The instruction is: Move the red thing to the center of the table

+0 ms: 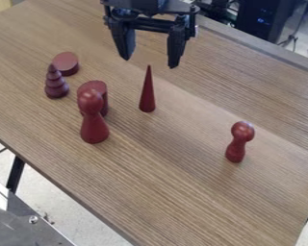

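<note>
Standing upright around the middle of the table (182, 192), a slim red cone (147, 93), point up. Impossible to tell which red thing is meant, with six on the tabletop. Left of the cone, a large red pin (94, 127), upright, with a round head and flared base, partly covering a red cylinder (99, 91) just beyond. Farther left, a red ringed cone (56, 85), and slightly beyond, a low red disc (66, 62). Well apart to the right and nearer, a small red peg (239, 140), upright, topped by a large round knob.

Hanging down from the far edge of the view, left of its middle, the black gripper (150, 62), pointed almost straight down. Jaws spread wide and released, both tips above the cone's point in the view, the left one looking slightly higher than the right. Exact height over the wood impossible to tell.

At the far right, beyond the table, a black box (263, 19) with small blue lights. At the near left, a grey metal panel (28, 226).
</note>
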